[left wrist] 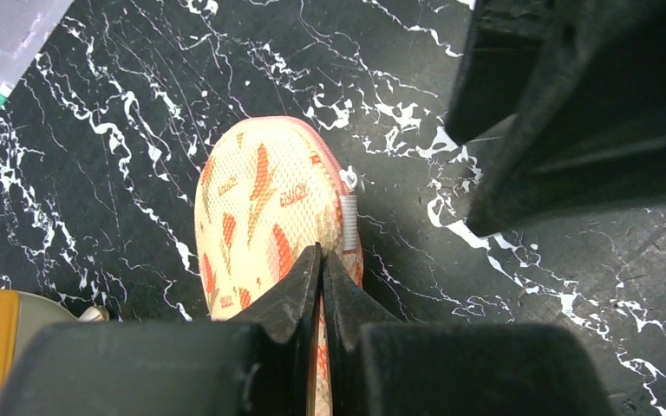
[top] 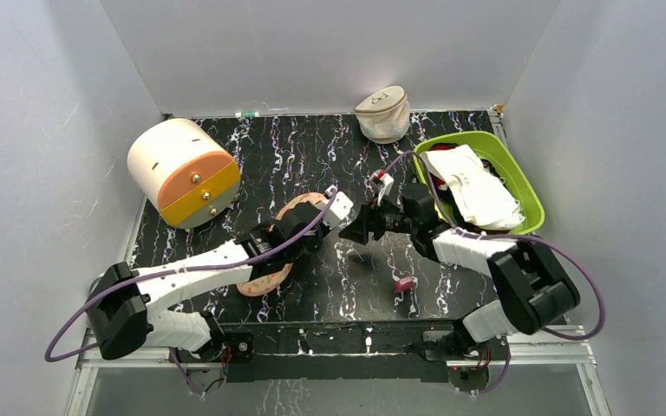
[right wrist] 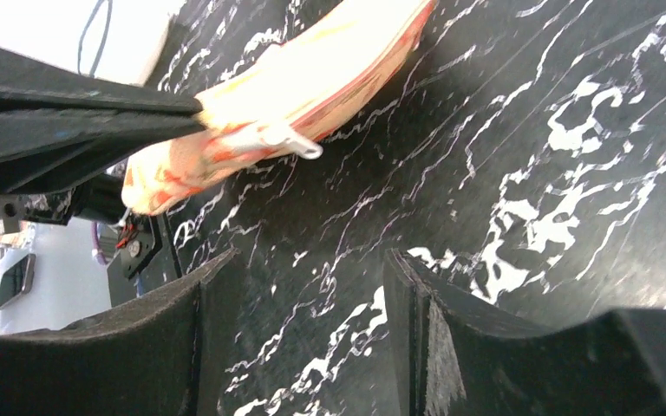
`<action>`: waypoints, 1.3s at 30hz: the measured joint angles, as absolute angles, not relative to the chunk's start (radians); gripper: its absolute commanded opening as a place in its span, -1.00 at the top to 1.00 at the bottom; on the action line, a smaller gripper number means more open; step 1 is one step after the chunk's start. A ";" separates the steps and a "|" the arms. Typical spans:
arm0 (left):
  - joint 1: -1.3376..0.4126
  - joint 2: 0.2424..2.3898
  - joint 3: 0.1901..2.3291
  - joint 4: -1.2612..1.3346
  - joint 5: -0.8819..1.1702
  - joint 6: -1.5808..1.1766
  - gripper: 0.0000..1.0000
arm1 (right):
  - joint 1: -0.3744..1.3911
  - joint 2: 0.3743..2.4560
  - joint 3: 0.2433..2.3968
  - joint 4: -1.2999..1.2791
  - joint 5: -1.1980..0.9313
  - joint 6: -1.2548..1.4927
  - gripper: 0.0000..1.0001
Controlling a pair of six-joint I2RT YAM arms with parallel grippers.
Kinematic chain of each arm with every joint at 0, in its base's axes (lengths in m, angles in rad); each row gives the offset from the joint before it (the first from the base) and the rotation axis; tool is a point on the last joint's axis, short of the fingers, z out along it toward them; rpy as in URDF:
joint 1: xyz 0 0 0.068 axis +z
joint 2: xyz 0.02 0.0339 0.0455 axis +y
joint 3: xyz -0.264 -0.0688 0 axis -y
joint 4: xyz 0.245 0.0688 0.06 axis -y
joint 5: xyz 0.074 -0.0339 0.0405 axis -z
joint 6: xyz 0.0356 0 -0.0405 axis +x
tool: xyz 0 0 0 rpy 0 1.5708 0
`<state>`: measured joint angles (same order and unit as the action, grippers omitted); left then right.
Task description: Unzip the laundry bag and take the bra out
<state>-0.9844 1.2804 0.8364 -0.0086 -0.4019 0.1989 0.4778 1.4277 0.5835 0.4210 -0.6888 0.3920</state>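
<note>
Left of the table's centre: peach laundry bag, edge pinched in the fully closed left tool. Orange lettering on its fabric, too blurred to read. Just right of the white zipper pull: right tool, partly open, holding nothing.

My left arm stretches forward and to the right from its base, with the wrist out near the middle. My left fingers are pressed tight together, pinching the edge of the laundry bag. My right arm bends in toward the left, so the two wrists almost face each other. My right fingers stand apart with nothing between them, close to my left fingers but not touching them.
</note>
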 measured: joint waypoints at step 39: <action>-0.984 1.242 0.836 -0.009 -0.366 0.199 1.00 | 0.392 2.036 0.756 1.452 -1.133 1.118 0.46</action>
